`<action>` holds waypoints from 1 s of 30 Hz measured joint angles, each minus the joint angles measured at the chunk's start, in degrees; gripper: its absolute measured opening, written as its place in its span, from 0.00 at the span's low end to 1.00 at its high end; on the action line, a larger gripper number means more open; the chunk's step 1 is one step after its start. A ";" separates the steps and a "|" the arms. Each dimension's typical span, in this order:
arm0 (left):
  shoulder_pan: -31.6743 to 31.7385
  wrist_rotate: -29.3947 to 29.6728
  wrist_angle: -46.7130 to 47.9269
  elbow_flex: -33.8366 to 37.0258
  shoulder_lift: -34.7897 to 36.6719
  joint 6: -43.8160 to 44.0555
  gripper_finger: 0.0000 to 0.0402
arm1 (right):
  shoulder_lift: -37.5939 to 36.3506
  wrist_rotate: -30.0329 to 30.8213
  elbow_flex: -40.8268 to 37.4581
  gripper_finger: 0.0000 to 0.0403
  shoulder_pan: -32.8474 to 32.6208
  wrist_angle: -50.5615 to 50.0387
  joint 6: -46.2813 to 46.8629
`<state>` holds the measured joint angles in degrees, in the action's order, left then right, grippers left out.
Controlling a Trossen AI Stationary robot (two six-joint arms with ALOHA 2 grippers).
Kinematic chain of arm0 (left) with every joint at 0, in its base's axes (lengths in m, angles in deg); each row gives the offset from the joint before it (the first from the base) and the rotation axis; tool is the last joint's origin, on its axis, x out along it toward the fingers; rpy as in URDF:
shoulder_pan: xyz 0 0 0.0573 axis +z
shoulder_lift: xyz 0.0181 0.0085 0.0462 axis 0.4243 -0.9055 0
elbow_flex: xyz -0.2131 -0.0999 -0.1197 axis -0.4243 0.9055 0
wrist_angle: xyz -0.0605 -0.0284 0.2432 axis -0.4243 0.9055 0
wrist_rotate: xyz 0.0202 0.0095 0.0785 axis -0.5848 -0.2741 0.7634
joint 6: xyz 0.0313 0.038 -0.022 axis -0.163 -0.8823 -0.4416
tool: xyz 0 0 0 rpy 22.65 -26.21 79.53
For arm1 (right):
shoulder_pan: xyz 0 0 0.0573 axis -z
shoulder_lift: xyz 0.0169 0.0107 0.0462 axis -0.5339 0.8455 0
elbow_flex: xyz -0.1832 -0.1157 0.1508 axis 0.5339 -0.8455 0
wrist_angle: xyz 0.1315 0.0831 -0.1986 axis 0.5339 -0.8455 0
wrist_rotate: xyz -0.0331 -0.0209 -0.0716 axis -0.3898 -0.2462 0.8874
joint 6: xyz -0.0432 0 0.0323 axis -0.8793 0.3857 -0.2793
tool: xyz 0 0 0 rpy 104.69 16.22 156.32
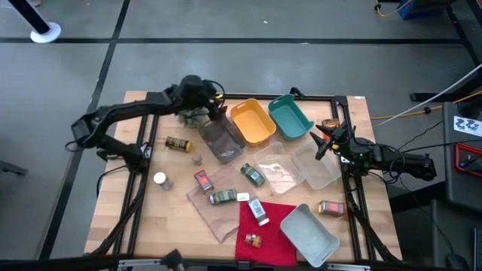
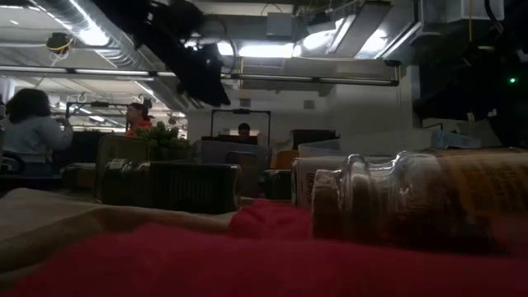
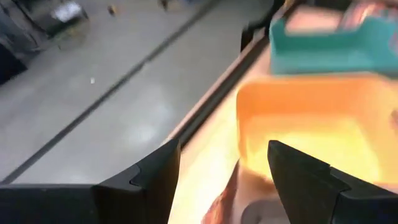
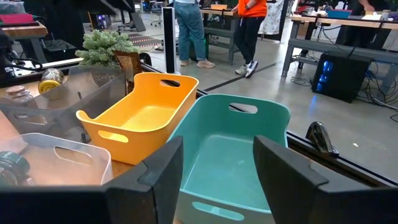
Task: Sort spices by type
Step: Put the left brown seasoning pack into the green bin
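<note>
Left gripper (image 1: 220,110) gapes empty at far edge by orange tray (image 1: 253,121); right gripper (image 1: 325,140) spread, empty, near teal tray (image 1: 290,116). Spices (image 1: 253,175) lie scattered mid-table, none held.

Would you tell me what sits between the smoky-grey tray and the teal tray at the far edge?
The orange tray sits between the grey tray and teal tray, clearest in the high view.
</note>
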<state>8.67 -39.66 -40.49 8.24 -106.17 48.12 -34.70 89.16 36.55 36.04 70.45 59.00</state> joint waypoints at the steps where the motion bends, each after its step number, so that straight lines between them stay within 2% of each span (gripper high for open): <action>1: 0.36 -0.73 1.21 -0.97 -1.12 -0.69 0.57 | 0.01 -0.02 0.00 0.48 0.00 0.00 0.00; 5: 1.17 -4.34 3.82 -2.73 -3.93 -3.54 0.57 | 0.01 -0.01 0.02 0.48 0.00 0.00 -0.02; 10: 1.21 -7.18 4.04 -2.84 -4.14 -5.82 0.57 | 0.01 -0.01 0.00 0.48 0.00 -0.02 -0.07; 16: 1.27 -7.34 4.49 -2.86 -5.04 -6.69 0.57 | 0.01 0.00 0.01 0.48 0.00 -0.04 -0.09; 30: 1.99 -7.79 4.61 -2.83 -12.76 -7.49 0.57 | 0.01 -0.02 0.01 0.48 0.00 -0.15 -0.07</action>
<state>10.65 -47.46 -35.89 5.41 -118.93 40.63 -34.69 89.14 36.56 36.04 70.30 58.93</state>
